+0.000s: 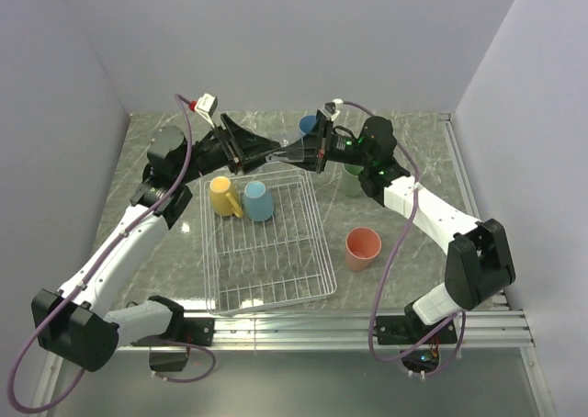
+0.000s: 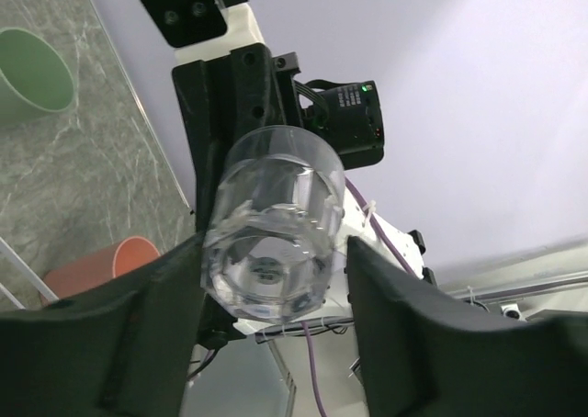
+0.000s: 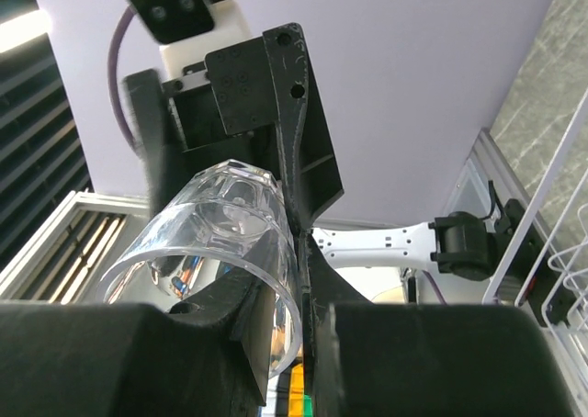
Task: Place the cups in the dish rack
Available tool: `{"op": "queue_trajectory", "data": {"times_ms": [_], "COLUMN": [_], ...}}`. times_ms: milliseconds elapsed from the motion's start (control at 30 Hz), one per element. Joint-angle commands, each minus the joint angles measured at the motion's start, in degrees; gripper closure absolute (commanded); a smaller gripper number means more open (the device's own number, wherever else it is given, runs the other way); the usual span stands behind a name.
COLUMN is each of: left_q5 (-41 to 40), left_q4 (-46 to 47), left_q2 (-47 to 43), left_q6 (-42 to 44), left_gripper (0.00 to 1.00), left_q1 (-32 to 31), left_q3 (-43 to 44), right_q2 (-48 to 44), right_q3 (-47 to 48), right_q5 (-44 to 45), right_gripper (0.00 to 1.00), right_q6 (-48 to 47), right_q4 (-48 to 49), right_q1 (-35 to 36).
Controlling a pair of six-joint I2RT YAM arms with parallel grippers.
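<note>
My right gripper [image 3: 285, 299] pinches the rim of a clear tumbler [image 2: 271, 224] with a faceted base. My left gripper [image 2: 271, 284] flanks that base, but I cannot tell whether it grips.

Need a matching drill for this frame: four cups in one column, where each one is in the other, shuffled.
Things
1. yellow mug
2. salmon cup
3. clear cup
4. green cup

Places
A. in the air, off the table
B. in the rack, far left corner
C. on the table, partly hidden by the right arm
D. on the table, in the open right of the rack

Pairs: 1-B, 2-D, 3-A, 4-C
</note>
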Motion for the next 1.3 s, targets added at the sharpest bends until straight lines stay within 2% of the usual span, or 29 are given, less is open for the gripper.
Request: {"op": "queue_trajectory", "data": {"times_ms": [0,33,67,100,167,200,233,300,333,367,400,500,567,633,733,900,1067,1133,1200,1233,1267], "left_q5": [3.3,3.3,3.4,3.5,3.5,3.3,2.7,2.7,2.6,2.7,2.7,2.7,2.6,2.5,2.4,0.9,-2.6,-7.8,-13.1,-20.8,-24.2], "left_q4": [5.5,5.4,5.1,4.6,3.7,3.2,2.4,2.2,1.7,1.2,0.9,-1.8,-4.3,-6.9,-11.6,-18.2,-28.7,-33.7,-43.8,-48.0,-56.3], "left_q2": [-1.4,-1.3,-1.4,-1.4,-1.2,-1.3,-1.4,-1.4,-1.3,-1.1,-1.0,-0.4,0.2,1.3,3.3,7.1,12.3,15.6,19.0,23.7,26.4], "left_q6": [-0.6,-0.6,-0.4,-0.1,0.2,0.5,0.6,0.9,1.1,1.3,1.7,3.4,4.6,7.0,10.1,16.3,23.7,29.3,36.2,38.4,40.2], "left_gripper": [0.4,0.45,0.57,0.63,0.88,0.96,1.0,1.0,1.0,1.0,1.0,1.0,1.0,1.0,1.0,1.0,1.0,1.0,1.0,1.0,1.0], "left_q1": [-0.8,-0.9,-0.8,-0.8,-0.9,-0.8,-0.8,-0.9,-0.9,-0.8,-0.8,-0.8,-0.9,-0.8,-0.8,-0.7,-0.8,-1.8,-4.9,-6.4,-7.8], "left_q3": [0.4,0.5,0.6,1.1,1.7,2.1,2.3,2.6,2.8,3.0,3.6,5.5,6.7,9.3,12.9,19.2,24.4,27.7,34.1,37.2,40.6], "right_q2": [0.4,0.5,0.6,0.7,0.7,0.6,0.5,0.3,0.0,-0.2,-0.6,-1.7,-3.6,-5.4,-10.8,-18.4,-20.6,-21.1,-21.3,-21.2,-20.6], "right_q3": [2.7,2.7,2.7,2.7,2.7,2.7,2.8,3.2,3.5,4.0,4.8,9.6,11.4,10.2,6.0,0.2,-1.0,-1.4,-1.3,-1.0,-0.9], "right_q5": [2.4,2.6,2.6,2.5,2.3,2.1,1.9,1.6,1.5,1.4,1.4,3.2,4.2,5.7,7.3,7.5,8.2,9.4,11.7,12.3,12.7], "right_gripper": [1.0,1.0,1.0,1.0,1.0,1.0,1.0,0.98,0.91,0.79,0.62,0.42,0.4,0.39,0.39,0.38,0.38,0.38,0.38,0.38,0.38], "right_q6": [0.0,0.2,0.5,0.8,0.9,0.8,0.6,-0.8,-1.6,-2.9,-6.9,-18.4,-22.6,-26.3,-30.2,-38.8,-43.8,-44.2,-45.8,-46.5,-47.3], "right_q4": [1.1,1.3,1.9,2.0,2.4,2.2,2.1,0.0,-1.1,-5.5,-9.1,-28.3,-38.6,-45.1,-52.5,-62.6,-68.5,-68.9,-70.9,-71.9,-73.7], "right_q1": [2.1,2.0,2.2,2.2,2.2,2.2,2.3,2.2,2.3,2.1,2.0,1.0,-1.2,-3.5,-10.8,-26.3,-30.7,-30.7,-30.8,-30.7,-30.8]}}
